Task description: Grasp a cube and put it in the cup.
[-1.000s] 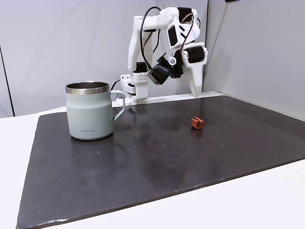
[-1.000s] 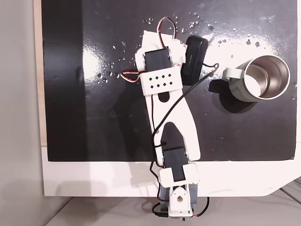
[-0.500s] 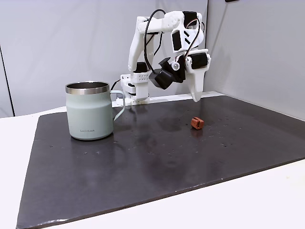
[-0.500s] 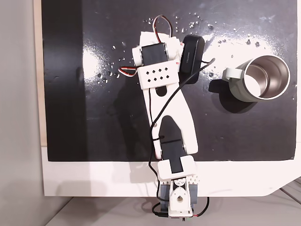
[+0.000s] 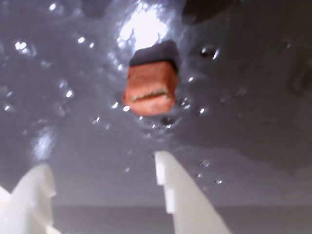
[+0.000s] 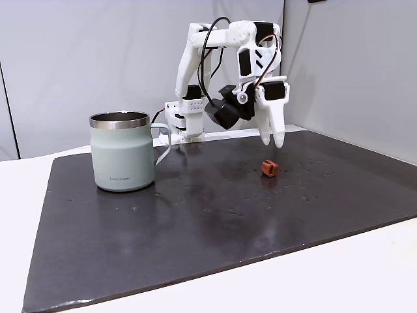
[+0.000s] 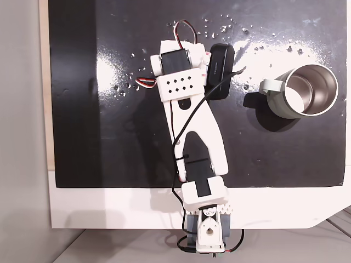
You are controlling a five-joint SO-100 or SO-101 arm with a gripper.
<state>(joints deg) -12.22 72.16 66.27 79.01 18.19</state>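
- Black, glossy mat (image 6: 215, 215) covers most of the white worktop (image 6: 365, 274) in a fixed view, filling the lower two thirds of the frame; from above in a fixed view the mat (image 7: 109, 137) takes up the upper part of the frame and is speckled with small bright droplets.
- White arm (image 6: 195, 65) rises from its base at the far edge of the mat in the upper centre of a fixed view, with red and black wires looping over it; in a fixed view from above the arm (image 7: 192, 126) runs from the bottom centre up to the upper centre of the frame.
- Pale grey-green cup (image 6: 122, 151) stands upright on the mat at centre left of a fixed view, steel rim on top, handle turned to the right, small lettering near its base; from above the cup (image 7: 275, 104) sits at the right of the frame, well apart from the arm.
- White hand (image 6: 272, 140) hangs pointing down in the upper centre right of a fixed view, above the cube and not touching it; in the wrist view the hand (image 5: 100, 168) enters from the bottom edge with its two fingers spread apart and nothing between them.
- Rust-orange cube (image 6: 269, 168) lies on the mat right of centre in a fixed view, far from the cup; in the wrist view the cube (image 5: 149, 89) is in the upper centre, blurred, above the finger tips.
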